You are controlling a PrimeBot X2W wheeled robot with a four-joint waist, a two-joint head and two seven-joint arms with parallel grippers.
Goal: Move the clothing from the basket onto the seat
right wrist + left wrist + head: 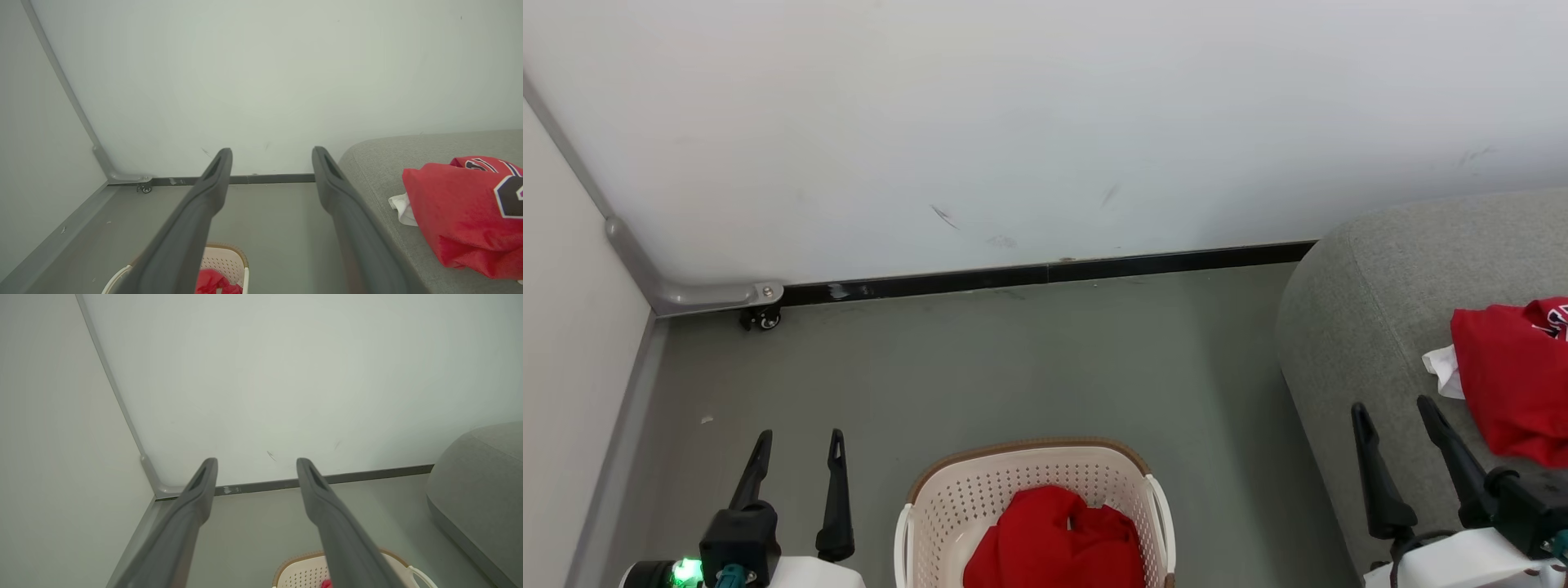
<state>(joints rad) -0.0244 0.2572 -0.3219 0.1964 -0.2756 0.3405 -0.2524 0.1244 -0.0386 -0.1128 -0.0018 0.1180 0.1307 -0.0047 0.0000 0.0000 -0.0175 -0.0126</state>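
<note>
A cream basket point(931, 498) with a brown rim stands on the floor at the bottom middle, and red clothing point(1054, 543) lies bunched inside it. More red clothing point(1511, 376), a jersey with lettering and white trim, lies on the grey seat point(1347, 327) at the right. My left gripper point(799, 445) hovers open left of the basket, holding nothing. My right gripper point(1395, 412) is open over the seat's rounded edge, left of the jersey. The left wrist view catches the basket rim point(294, 563) and the seat point(478, 486). The right wrist view has the jersey point(461, 208), the basket point(229, 261) and its red clothing point(212, 281).
A white wall point(1013, 122) with a black skirting strip point(1045, 273) closes the far side. A side panel point(564, 327) runs along the left, with a small caster wheel point(761, 318) at the corner. Grey floor point(1013, 367) lies between wall, basket and seat.
</note>
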